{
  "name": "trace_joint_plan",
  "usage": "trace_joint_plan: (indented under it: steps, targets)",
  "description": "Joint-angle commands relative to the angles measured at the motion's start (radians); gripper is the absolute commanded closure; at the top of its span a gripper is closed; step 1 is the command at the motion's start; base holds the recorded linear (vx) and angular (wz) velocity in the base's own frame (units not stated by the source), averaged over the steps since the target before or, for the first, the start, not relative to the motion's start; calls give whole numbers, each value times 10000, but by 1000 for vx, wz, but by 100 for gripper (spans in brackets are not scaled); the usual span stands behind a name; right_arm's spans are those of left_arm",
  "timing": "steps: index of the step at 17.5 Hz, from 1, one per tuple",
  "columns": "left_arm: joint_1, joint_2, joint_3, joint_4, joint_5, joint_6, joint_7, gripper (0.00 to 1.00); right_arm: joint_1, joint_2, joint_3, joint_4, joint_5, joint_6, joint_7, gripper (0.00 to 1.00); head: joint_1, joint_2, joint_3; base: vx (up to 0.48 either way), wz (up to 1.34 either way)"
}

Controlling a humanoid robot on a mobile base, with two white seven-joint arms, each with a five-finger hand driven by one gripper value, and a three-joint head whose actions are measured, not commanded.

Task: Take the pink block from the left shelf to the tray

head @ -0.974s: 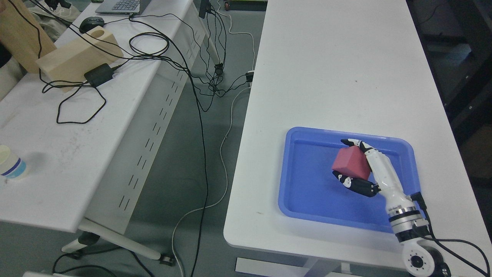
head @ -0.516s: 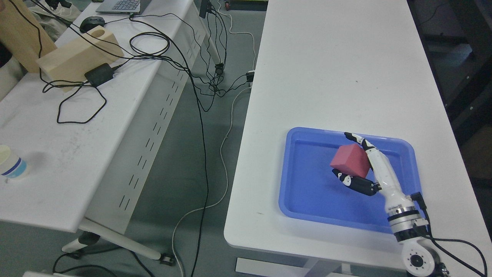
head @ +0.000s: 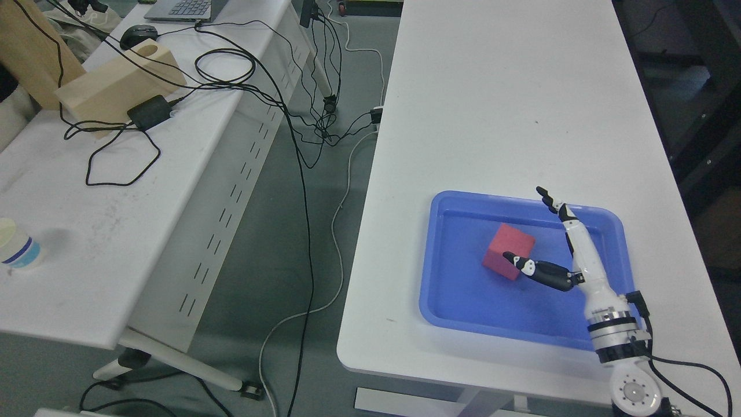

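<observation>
The pink block (head: 507,250) lies on the floor of the blue tray (head: 457,324), a little left of its middle. My right hand (head: 529,231) comes in from the lower right and stands open over the tray, fingers stretched up toward the far rim and thumb (head: 541,270) pointing left. The thumb tip overlaps the block's right lower edge; nothing is gripped. The left arm does not show.
The tray sits on the near part of a long white table (head: 498,98). Across an aisle with trailing cables (head: 301,174), a second white table at left carries a wooden block (head: 110,81), a black adapter (head: 149,112), a mouse and a paper cup (head: 14,246).
My right hand has opened, its fingers swinging up and away from the pink block. The block has dropped down and left onto the tray floor.
</observation>
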Motion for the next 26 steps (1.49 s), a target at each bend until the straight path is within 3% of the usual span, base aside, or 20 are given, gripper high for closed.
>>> trace_joint_plan:
  steps: [1, 3, 5, 18, 26]
  targets:
    - [92, 175, 0, 0, -15, -5, 8, 0, -48, 103, -293, 14, -1402, -67, -49, 0, 0, 0, 0, 0, 0]
    - [92, 175, 0, 0, -15, -5, 8, 0, -3, 134, -477, 29, -3089, 10, -49, 0, 0, 0, 0, 0, 0]
    - [92, 175, 0, 0, -15, -5, 8, 0, 28, 134, -768, 29, -3800, 25, -49, 0, 0, 0, 0, 0, 0]
    - [92, 175, 0, 0, -15, -5, 8, 0, 59, 226, -968, 29, -3910, 409, -3, 0, 0, 0, 0, -52, 7]
    - [92, 175, 0, 0, -15, -5, 8, 0, 28, 236, -1198, 29, -3910, 1636, 749, 0, 0, 0, 0, -119, 11]
